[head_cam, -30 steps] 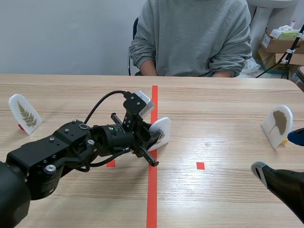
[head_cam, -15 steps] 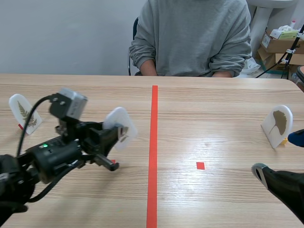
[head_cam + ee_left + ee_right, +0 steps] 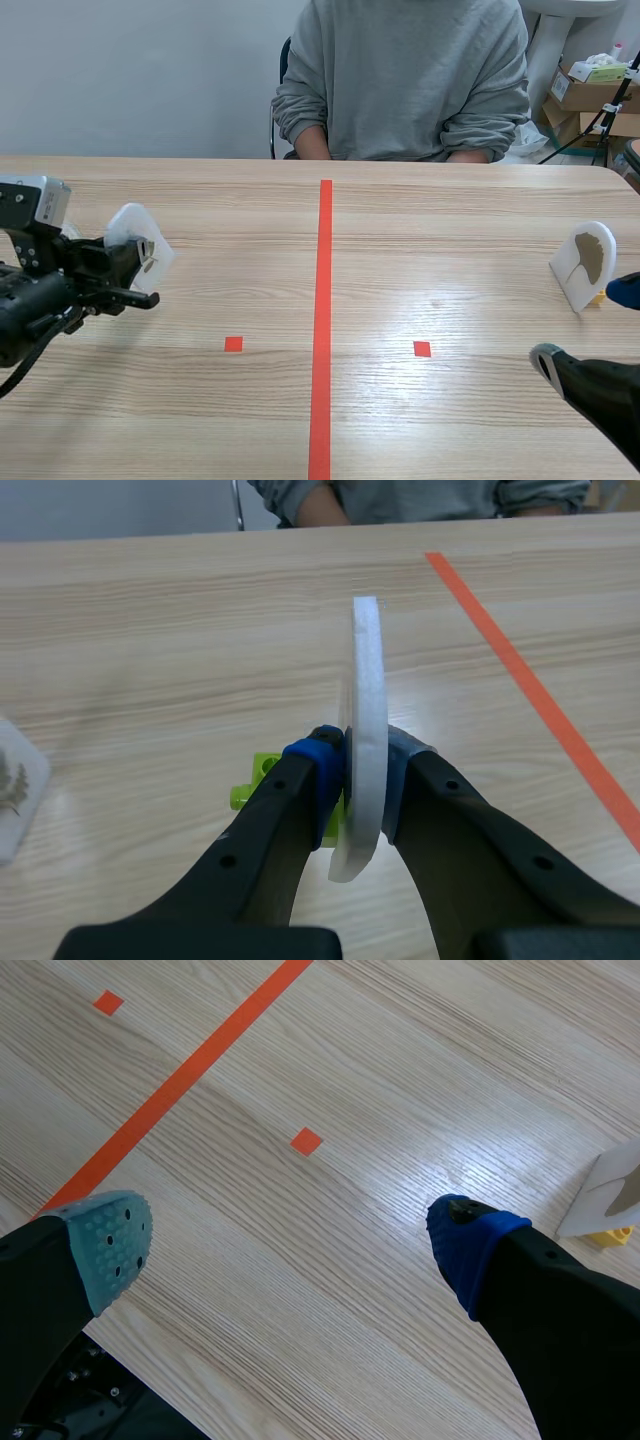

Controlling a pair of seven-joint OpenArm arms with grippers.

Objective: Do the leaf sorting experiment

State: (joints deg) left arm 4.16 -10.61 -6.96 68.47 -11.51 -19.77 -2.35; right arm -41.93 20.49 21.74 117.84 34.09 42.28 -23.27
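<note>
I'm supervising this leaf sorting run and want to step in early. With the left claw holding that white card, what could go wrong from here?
1. The fern card sits close beside the left claw; setting the white card down there might knock it over.
2. The pads pinch the card low, near its green block; if it comes down tilted, it may topple on release.

White leaf card [image 3: 367,680] has a lime-green base [image 3: 255,777].
</note>
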